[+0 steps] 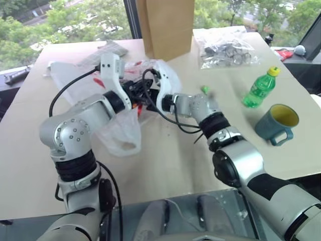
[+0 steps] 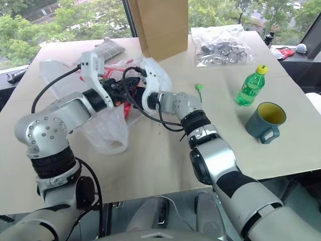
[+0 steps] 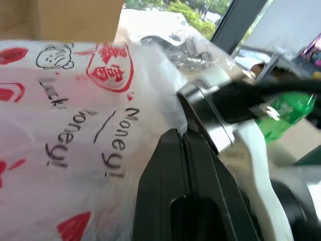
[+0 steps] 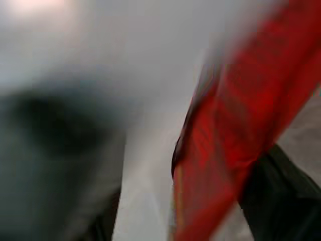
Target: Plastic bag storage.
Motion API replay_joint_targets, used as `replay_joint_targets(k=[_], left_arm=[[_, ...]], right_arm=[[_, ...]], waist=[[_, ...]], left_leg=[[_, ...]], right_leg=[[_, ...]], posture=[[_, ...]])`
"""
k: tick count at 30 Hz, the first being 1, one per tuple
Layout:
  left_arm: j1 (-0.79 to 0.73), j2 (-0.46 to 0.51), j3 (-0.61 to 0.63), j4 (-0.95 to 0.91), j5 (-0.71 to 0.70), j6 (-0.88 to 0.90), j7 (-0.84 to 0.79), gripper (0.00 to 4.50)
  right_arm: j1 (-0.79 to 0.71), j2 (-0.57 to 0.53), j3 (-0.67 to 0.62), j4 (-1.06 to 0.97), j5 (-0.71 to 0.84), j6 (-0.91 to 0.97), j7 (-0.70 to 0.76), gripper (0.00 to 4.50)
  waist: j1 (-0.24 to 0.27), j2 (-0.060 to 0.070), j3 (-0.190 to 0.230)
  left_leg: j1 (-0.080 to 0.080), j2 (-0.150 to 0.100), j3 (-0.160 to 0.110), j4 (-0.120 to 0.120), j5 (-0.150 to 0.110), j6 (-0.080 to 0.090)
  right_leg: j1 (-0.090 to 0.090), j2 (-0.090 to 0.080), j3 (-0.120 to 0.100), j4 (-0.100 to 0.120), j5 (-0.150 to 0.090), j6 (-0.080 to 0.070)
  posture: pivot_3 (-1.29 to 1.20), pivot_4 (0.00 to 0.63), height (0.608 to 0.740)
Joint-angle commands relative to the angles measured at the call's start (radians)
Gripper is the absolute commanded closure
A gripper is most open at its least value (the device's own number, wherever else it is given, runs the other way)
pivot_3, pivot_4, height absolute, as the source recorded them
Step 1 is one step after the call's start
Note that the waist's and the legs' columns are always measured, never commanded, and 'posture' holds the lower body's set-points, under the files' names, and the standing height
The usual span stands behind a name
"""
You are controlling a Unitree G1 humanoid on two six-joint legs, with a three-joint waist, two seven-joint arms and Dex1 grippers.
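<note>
tan table (image 1: 165,155), crumpled white red-printed plastic bag (image 1: 118,133)

I count one plastic bag (image 1: 120,135), white with red patches, bunched on one table (image 1: 165,160). One brown paper bag (image 1: 168,25) stands at the far side. One clear bag (image 1: 225,47) of small dark parts lies near it; the parts inside are too many and too small for me to count. One green bottle (image 1: 258,89) with one yellow cap. One blue mug (image 1: 276,123). One small green thing (image 2: 198,88) on the table that I cannot identify. One grey flat object (image 2: 108,47) at the far edge. My own arms: two, each with one gripper, the left gripper (image 3: 183,165) and the right gripper (image 1: 145,98).
</note>
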Motion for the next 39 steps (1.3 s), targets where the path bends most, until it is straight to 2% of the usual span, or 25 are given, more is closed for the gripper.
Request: replay_joint_targets(k=[1,3,4,6,8,11,13,16,20,27,32,35,39], left_arm=[[-0.041,-0.046,0.034,0.028,-0.038,0.019,0.056,4.50],[-0.057,-0.072,0.063,0.050,-0.052,0.024,0.090,4.50],[-0.069,-0.089,0.087,0.071,-0.061,0.024,0.114,4.50],[-0.103,-0.132,0.142,0.120,-0.087,0.022,0.178,4.50],[-0.129,-0.140,0.161,0.158,-0.098,0.012,0.204,4.50],[-0.164,-0.113,0.167,0.219,-0.093,-0.019,0.211,4.50],[-0.178,-0.072,0.159,0.264,-0.073,-0.051,0.198,4.50],[-0.232,-0.020,0.207,0.370,-0.074,-0.093,0.212,4.50],[-0.252,0.006,0.249,0.437,-0.092,-0.097,0.241,4.50],[-0.199,-0.002,0.211,0.380,-0.143,-0.034,0.222,4.50],[-0.139,0.046,0.111,0.277,-0.134,-0.017,0.150,4.50],[-0.045,0.172,-0.097,0.144,-0.013,-0.112,0.011,4.50],[-0.009,0.224,-0.178,0.116,0.045,-0.191,-0.066,4.50]], right_arm=[[0.040,0.108,0.057,-0.182,0.002,0.039,0.108,0.70],[0.088,0.062,0.101,-0.291,-0.029,0.072,0.117,0.14],[0.128,0.013,0.145,-0.381,-0.059,0.079,0.122,0.04],[0.219,-0.120,0.234,-0.612,-0.116,0.104,0.147,0.04],[0.287,-0.212,0.240,-0.794,-0.101,0.161,0.148,0.04],[0.347,-0.320,0.277,-0.961,-0.148,0.170,0.149,0.04],[0.374,-0.365,0.292,-1.017,-0.186,0.163,0.129,0.04],[0.409,-0.417,0.289,-1.054,-0.297,0.113,0.042,0.04],[0.431,-0.440,0.230,-1.105,-0.312,0.119,0.010,0.04],[0.483,-0.469,0.255,-1.125,-0.388,0.092,-0.015,0.04],[0.531,-0.501,0.231,-1.112,-0.460,0.083,-0.066,0.04],[0.547,-0.487,0.155,-1.032,-0.507,0.092,-0.170,0.04],[0.527,-0.451,0.119,-0.899,-0.541,0.042,-0.227,0.04]], waist=[[0.002,0.000,0.000],[0.005,0.000,0.000],[0.007,0.000,0.000],[0.012,0.000,0.000],[0.019,0.000,0.000],[0.024,0.000,0.000],[0.024,-0.001,-0.001],[0.025,-0.001,0.000],[0.026,-0.001,-0.001],[0.027,-0.001,-0.001],[0.026,-0.001,-0.001],[0.024,-0.001,-0.001],[0.028,-0.001,-0.001]], left_leg=[[0.000,0.000,0.000,0.000,0.000,0.000],[0.000,0.000,0.000,0.000,0.000,0.000],[0.000,-0.001,0.000,0.000,0.000,0.000],[-0.001,-0.001,-0.001,0.003,0.000,0.000],[-0.005,-0.001,-0.003,0.006,0.000,0.000],[-0.013,-0.001,-0.003,0.011,0.000,0.000],[-0.014,-0.002,-0.002,0.012,0.000,0.000],[-0.013,-0.002,-0.001,0.012,0.000,-0.001],[-0.013,-0.002,-0.001,0.012,0.001,-0.001],[-0.013,-0.003,-0.001,0.012,0.001,-0.001],[-0.013,-0.003,-0.001,0.012,0.001,-0.001],[-0.012,-0.003,0.000,0.012,0.001,-0.001],[-0.012,-0.003,0.002,0.012,0.001,-0.001]], right_leg=[[0.000,0.000,0.000,0.000,0.000,0.000],[0.000,0.000,0.000,0.000,0.000,0.000],[0.000,-0.001,0.000,0.000,0.000,0.000],[0.000,-0.001,-0.001,0.002,0.000,0.000],[-0.001,0.000,-0.003,0.001,0.000,0.000],[-0.011,0.000,-0.002,0.007,0.000,0.000],[-0.011,-0.001,-0.002,0.007,0.000,0.000],[-0.011,-0.001,-0.001,0.010,0.000,0.000],[-0.012,-0.001,-0.001,0.012,0.000,0.000],[-0.012,-0.002,-0.001,0.012,0.000,0.000],[-0.012,-0.002,-0.001,0.012,0.000,0.000],[-0.012,-0.002,0.001,0.013,0.000,0.000],[-0.012,-0.002,0.002,0.013,0.000,0.000]], posture=[[0.00,0.150,0.740],[0.00,0.150,0.740],[0.00,0.150,0.740],[0.00,0.150,0.740],[0.00,0.150,0.740],[0.00,0.150,0.740],[0.00,0.150,0.740],[0.00,0.150,0.740],[0.00,0.150,0.740],[0.00,0.150,0.740],[0.00,0.150,0.740],[0.00,0.150,0.740],[0.00,0.150,0.740]])
